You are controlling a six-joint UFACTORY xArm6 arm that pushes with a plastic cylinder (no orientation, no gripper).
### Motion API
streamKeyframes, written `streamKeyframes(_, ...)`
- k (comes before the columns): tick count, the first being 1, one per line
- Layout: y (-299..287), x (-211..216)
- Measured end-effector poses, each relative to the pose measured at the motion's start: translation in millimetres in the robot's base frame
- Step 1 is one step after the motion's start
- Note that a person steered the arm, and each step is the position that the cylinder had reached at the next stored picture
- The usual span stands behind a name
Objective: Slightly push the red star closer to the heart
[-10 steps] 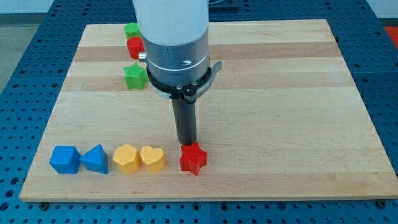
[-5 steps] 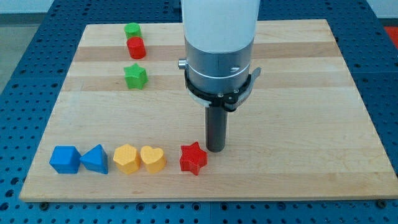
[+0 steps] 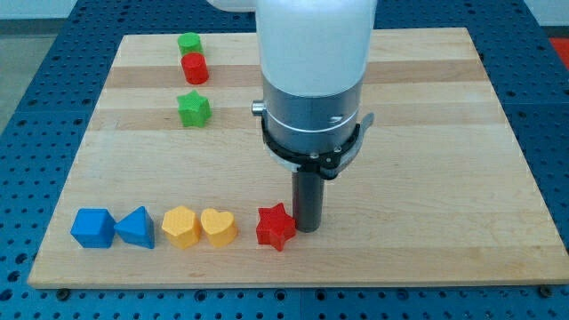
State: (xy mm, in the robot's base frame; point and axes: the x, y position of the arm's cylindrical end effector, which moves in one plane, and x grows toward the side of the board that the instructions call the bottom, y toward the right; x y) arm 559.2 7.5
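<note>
Camera view: a wooden board (image 3: 427, 133) on a blue pegboard table. My tip (image 3: 308, 230), a plain dark rod with no jaws to open or close, touches the right side of the red star (image 3: 275, 228) near the view's bottom. The yellow heart (image 3: 219, 227) sits just left of the star, a small gap between them.
</note>
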Motion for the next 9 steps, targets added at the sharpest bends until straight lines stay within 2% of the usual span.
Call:
streamKeyframes(3, 1.6, 5.8)
streamKeyframes(5, 3.3, 33.7)
streamKeyframes(9, -15.8, 34.1)
